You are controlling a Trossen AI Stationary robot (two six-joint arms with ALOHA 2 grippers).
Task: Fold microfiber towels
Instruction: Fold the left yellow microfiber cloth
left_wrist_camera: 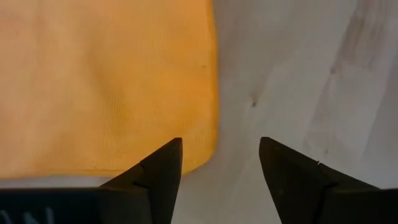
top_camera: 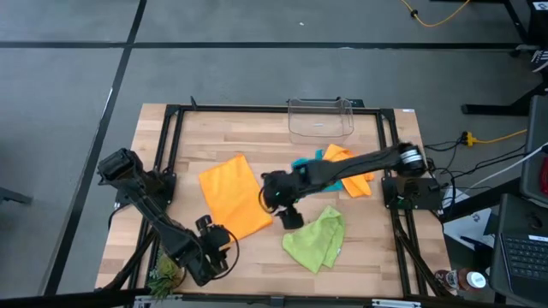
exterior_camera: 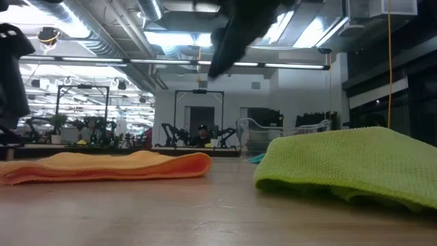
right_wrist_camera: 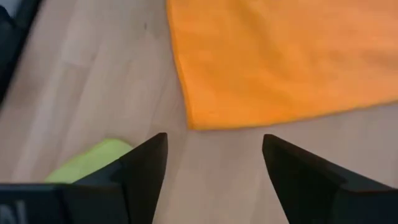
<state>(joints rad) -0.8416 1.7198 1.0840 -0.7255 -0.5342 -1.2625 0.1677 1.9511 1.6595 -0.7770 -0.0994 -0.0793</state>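
Observation:
A folded orange towel (top_camera: 235, 198) lies flat on the wooden table (top_camera: 377, 257), left of centre. My left gripper (top_camera: 228, 243) stands open over the towel's near corner (left_wrist_camera: 202, 155). My right gripper (top_camera: 291, 220) hangs open above bare wood between this towel's right-hand near corner (right_wrist_camera: 199, 118) and a crumpled lime green towel (top_camera: 317, 240). Under my right arm a second orange towel (top_camera: 353, 175) lies beside a teal-blue towel (top_camera: 303, 162), which is mostly hidden.
A clear plastic bin (top_camera: 321, 118) stands at the table's far edge. A black frame (top_camera: 171, 137) runs round the table top. A small green tuft (top_camera: 164, 275) sits at the near left corner. Bare wood (top_camera: 257, 265) shows along the near edge.

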